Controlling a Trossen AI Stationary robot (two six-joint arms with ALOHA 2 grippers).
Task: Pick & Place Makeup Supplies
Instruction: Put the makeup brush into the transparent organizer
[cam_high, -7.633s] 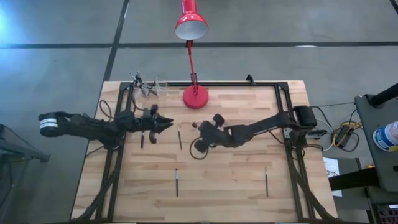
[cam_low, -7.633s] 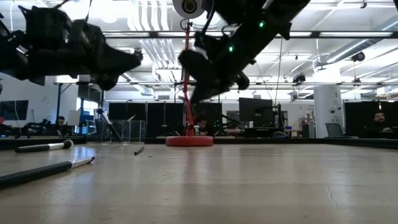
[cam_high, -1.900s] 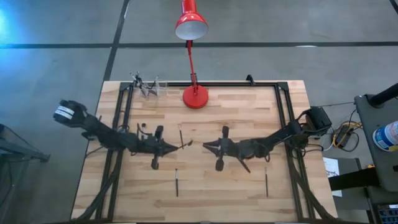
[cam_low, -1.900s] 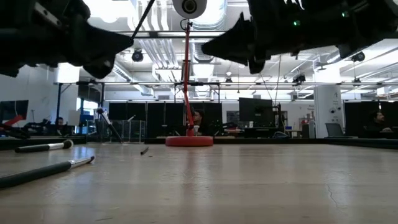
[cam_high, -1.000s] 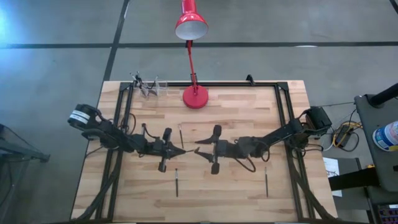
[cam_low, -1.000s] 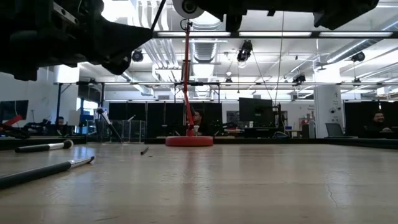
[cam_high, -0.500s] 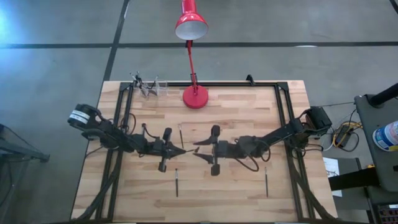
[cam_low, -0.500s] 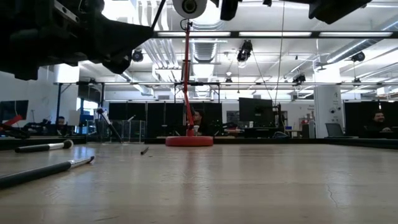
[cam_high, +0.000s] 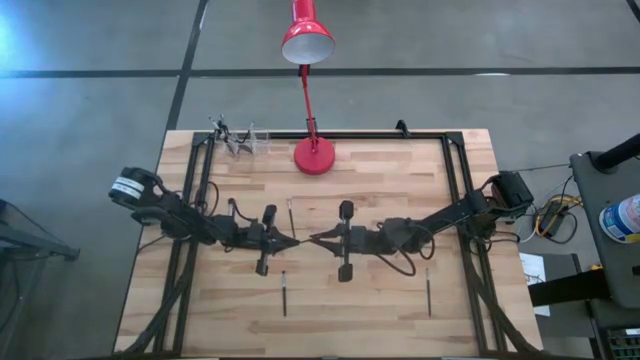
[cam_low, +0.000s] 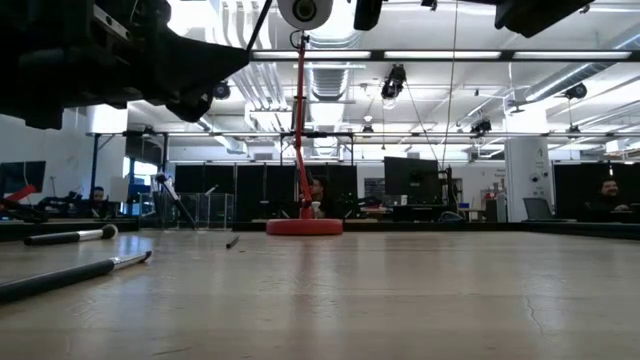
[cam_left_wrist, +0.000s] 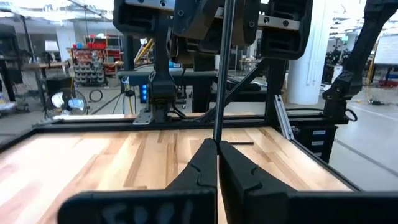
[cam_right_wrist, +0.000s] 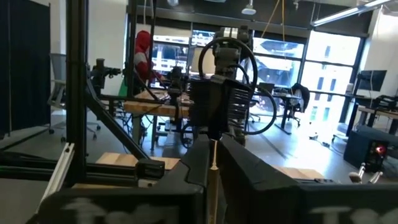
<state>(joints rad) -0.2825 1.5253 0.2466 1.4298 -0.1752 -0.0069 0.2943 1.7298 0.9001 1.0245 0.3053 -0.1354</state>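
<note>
Left claw (cam_high: 291, 242) and right claw (cam_high: 314, 240) meet tip to tip mid-table in the high view. Loose brushes lie around them: the near-centre brush (cam_high: 290, 212) toward 12, the 6 o'clock brush (cam_high: 284, 293) and the 5 o'clock brush (cam_high: 428, 290). The clear holder (cam_high: 243, 142) at 11 has a few in it.

Low view: the flat brush (cam_low: 75, 273) lies on the wood.

Left wrist: claw clamped on the held brush (cam_left_wrist: 222, 74).

Right wrist: claw pinched on its pale end. Looks like a handover to me, so plenty left. No readable writing.
</note>
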